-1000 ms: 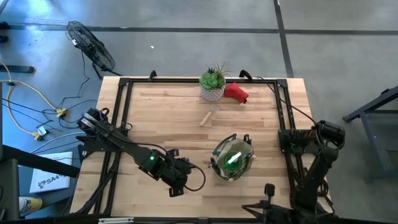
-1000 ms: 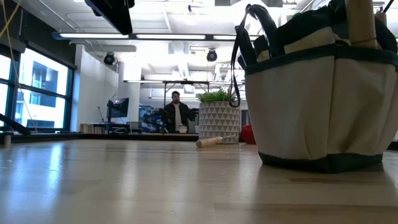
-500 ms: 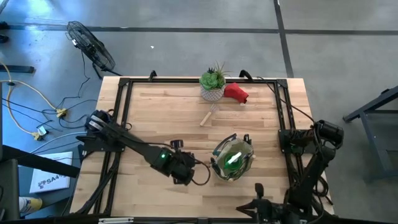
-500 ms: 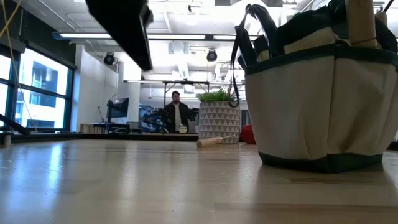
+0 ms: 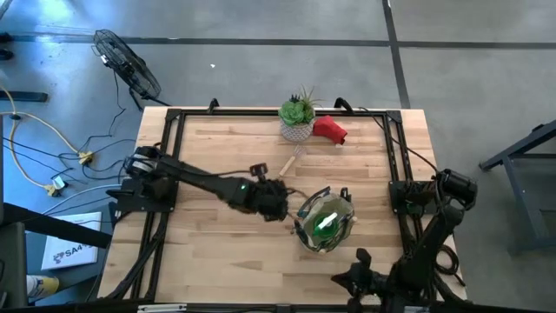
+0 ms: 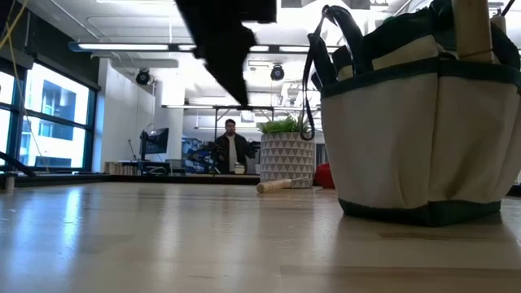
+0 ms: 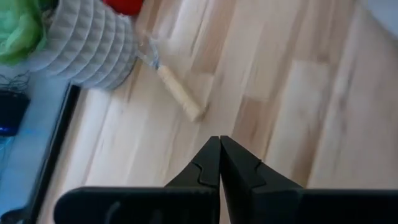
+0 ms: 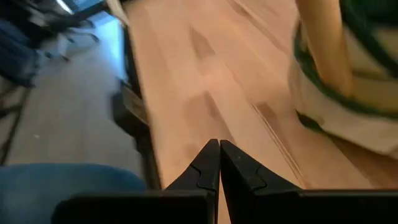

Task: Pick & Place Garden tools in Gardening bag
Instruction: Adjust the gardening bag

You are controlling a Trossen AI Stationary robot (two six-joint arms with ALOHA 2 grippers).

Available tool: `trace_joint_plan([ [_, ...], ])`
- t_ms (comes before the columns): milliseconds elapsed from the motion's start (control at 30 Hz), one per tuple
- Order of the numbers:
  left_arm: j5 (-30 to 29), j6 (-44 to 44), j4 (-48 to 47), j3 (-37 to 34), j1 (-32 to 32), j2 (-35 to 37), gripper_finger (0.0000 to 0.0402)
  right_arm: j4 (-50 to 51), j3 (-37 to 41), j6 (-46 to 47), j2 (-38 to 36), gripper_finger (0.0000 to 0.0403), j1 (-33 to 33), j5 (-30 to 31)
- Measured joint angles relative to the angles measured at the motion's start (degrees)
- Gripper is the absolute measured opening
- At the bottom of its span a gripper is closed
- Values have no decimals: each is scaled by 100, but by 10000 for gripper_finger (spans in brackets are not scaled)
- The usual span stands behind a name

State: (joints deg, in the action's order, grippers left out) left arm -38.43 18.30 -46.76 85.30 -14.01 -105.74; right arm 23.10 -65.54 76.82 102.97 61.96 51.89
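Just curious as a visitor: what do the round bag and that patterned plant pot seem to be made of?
The gardening bag looks like tan canvas with dark green trim: it shows matte cloth, stitched pocket seams and soft loop handles. The plant pot seems to be ceramic or plastic: white, rigid, with a raised diamond pattern.

The only writing I can make out is on a white sheet (image 5: 68,253) lying on the floor beside the table's left edge: dark letters that look like "SA4". Nothing on the table itself carries any wording I can read.
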Motion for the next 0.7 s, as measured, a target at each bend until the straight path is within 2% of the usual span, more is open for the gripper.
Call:
trace_joint_plan([
  [167,643,-502,793,-2,551,-494,1,267,0,442,294,3,-240,-584],
  [400,1420,-652,1373,-12,1081,-1207,0,645,-4,485,346,3,-487,-465],
  [500,1895,-651,1818,6,1155,-1367,0,1285,-4,800,346,3,-662,-833],
  [700,2168,-778,2199,-1,1091,-1449,0,2579,-2,1769,353,3,-810,-1219],
])
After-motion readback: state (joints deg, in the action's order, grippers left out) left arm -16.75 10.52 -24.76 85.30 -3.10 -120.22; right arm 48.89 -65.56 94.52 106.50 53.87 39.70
